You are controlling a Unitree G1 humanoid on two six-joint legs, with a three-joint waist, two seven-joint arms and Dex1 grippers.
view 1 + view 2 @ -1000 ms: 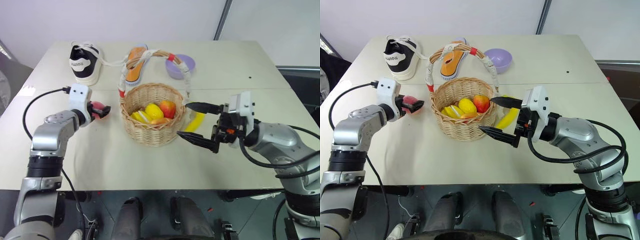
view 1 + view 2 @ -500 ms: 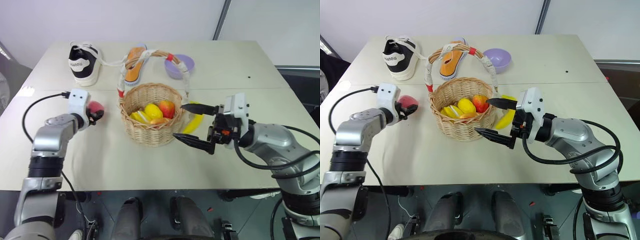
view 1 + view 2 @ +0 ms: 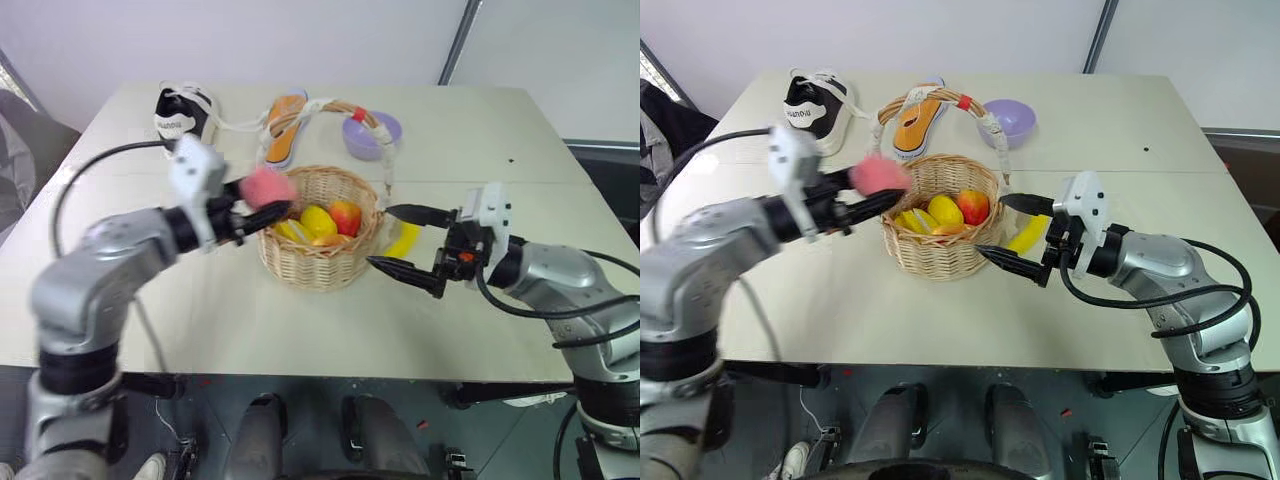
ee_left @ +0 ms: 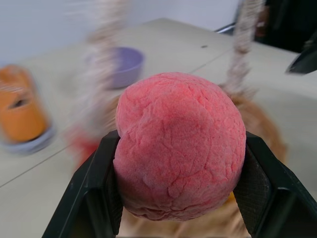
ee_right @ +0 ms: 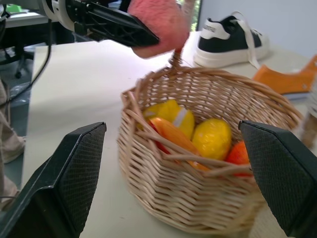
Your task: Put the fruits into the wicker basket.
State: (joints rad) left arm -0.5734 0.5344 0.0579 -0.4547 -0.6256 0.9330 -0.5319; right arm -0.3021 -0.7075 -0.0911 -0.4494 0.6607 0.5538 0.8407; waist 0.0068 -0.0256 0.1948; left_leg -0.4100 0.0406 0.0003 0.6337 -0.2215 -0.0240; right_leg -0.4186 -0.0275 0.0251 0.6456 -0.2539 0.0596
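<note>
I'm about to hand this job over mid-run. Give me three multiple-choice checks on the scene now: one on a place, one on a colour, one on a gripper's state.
1. Where does the banana lie?
A. in the basket
B. on the table right of the basket
C. in the bowl

2. What colour is the bowl?
A. lilac
B. green
C. white

3. How is the left gripper?
A. open and free
B. shut on the shoe
C. shut on the peach

Key: 1 B, it lies on the table beside the basket. 2 A, lilac by the insole. 3 C, its fingers press the peach from both sides.
</note>
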